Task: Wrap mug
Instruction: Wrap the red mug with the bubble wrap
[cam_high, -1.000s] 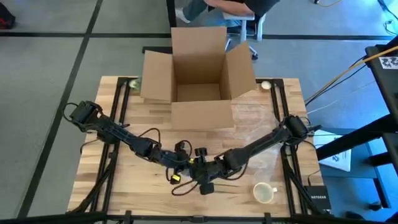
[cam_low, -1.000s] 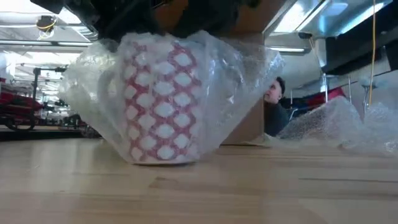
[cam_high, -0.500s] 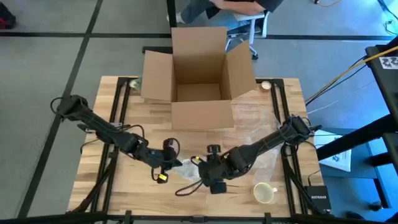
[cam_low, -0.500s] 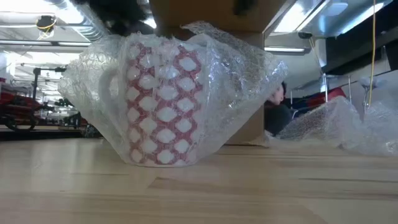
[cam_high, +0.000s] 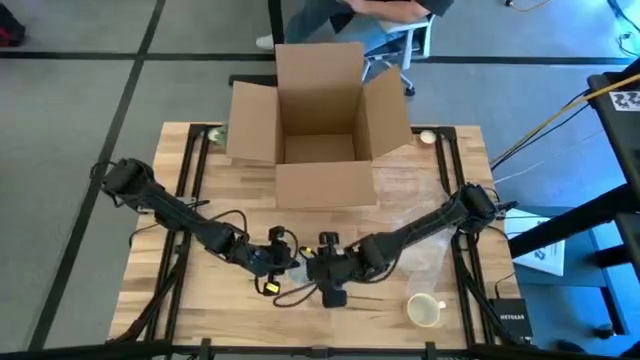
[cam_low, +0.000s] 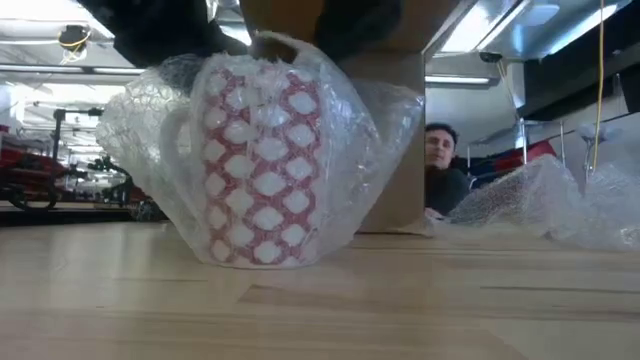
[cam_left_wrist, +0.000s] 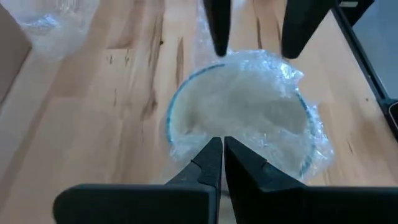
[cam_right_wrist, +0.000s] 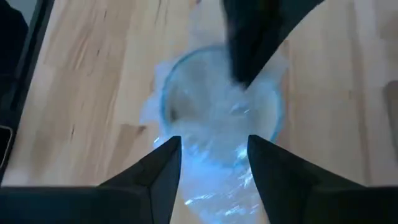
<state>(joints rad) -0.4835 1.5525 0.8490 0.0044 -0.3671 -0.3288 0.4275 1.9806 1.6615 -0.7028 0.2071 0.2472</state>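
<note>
Bubble wrap (cam_low: 380, 130) is draping over a red-and-white patterned mug (cam_low: 262, 165) that is standing upright on the wooden surface (cam_low: 320, 300). The left gripper (cam_left_wrist: 217, 149) is hovering just above the mug's rim with its fingers clenched together. Facing it from the opposite side, the right gripper (cam_right_wrist: 211, 149) is spread wide, released, directly over the wrapped mug's mouth.

A red-and-white lattice mug (cam_low: 258, 165) under clear bubble wrap (cam_low: 370, 150); brown cardboard box (cam_high: 318, 120); pale wooden table (cam_high: 400, 205).
</note>
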